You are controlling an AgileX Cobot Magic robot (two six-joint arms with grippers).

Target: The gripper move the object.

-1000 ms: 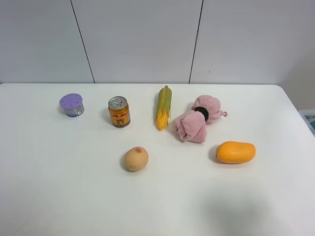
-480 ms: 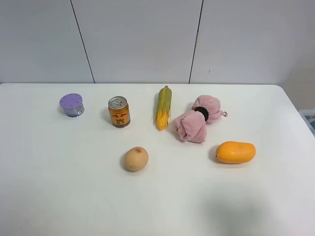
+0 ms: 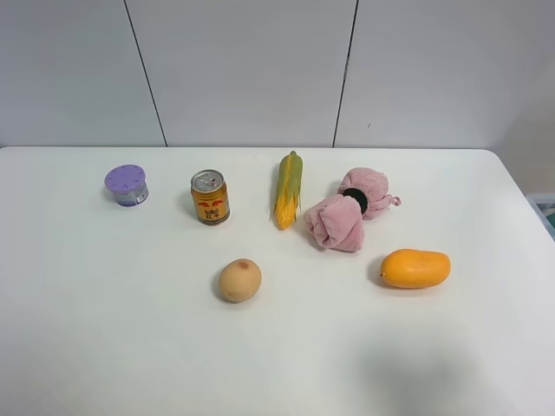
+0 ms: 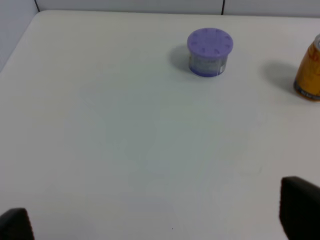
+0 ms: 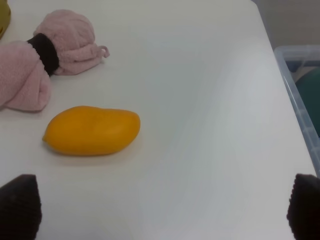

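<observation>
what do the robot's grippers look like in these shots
Only fingertips show, in the wrist views. The left gripper has two black, blocky tips at the frame corners. The right gripper has two dark tips with a brownish tinge and a ridged or textured surface. No arms, cables or markings are in view, and the high camera shows neither arm.

I'm seeing very little of my own hardware right now. On the left wrist feed, the left tool [image 4: 160, 220] shows only as two dark, matte black fingertips [image 4: 299, 205], blocky and flat-edged, poking in at the frame's corners. On the right wrist feed, the right tool [image 5: 160, 210] gives me two dark brownish-black fingertips [image 5: 20, 202], rounder, with a faintly dotted, textured surface. The high camera shows none of my arms at all.
</observation>
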